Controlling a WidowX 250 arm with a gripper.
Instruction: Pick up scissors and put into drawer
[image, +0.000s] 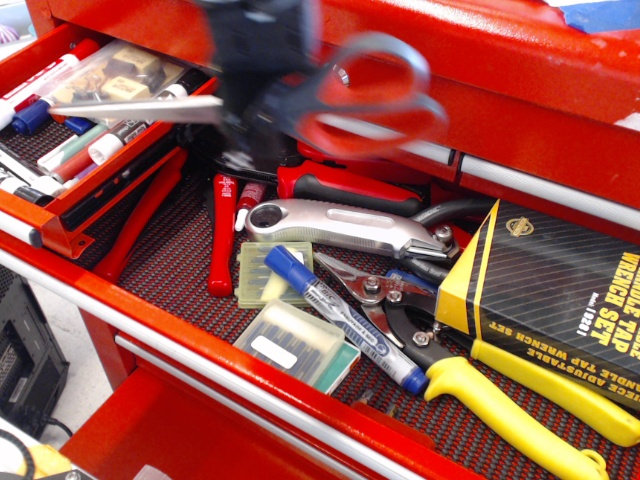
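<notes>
My gripper (262, 105) is a dark motion-blurred shape at the top centre, shut on the scissors (345, 133) and holding them in the air. The red and grey looped handles point right. The long silver blades (140, 108) reach left, level, over the narrow red drawer (25, 218) at the upper left. That drawer stands pulled out and holds several markers (130, 125) and a clear plastic box (110, 85). The fingers are too blurred to make out singly.
Below lies the wide red drawer with a mesh liner (170, 250). It holds yellow-handled snips (520, 410), a blue marker (340, 315), a silver tool (340, 225), red-handled pliers (225, 240), two small plastic cases (295, 340) and a black-yellow wrench set box (560, 290).
</notes>
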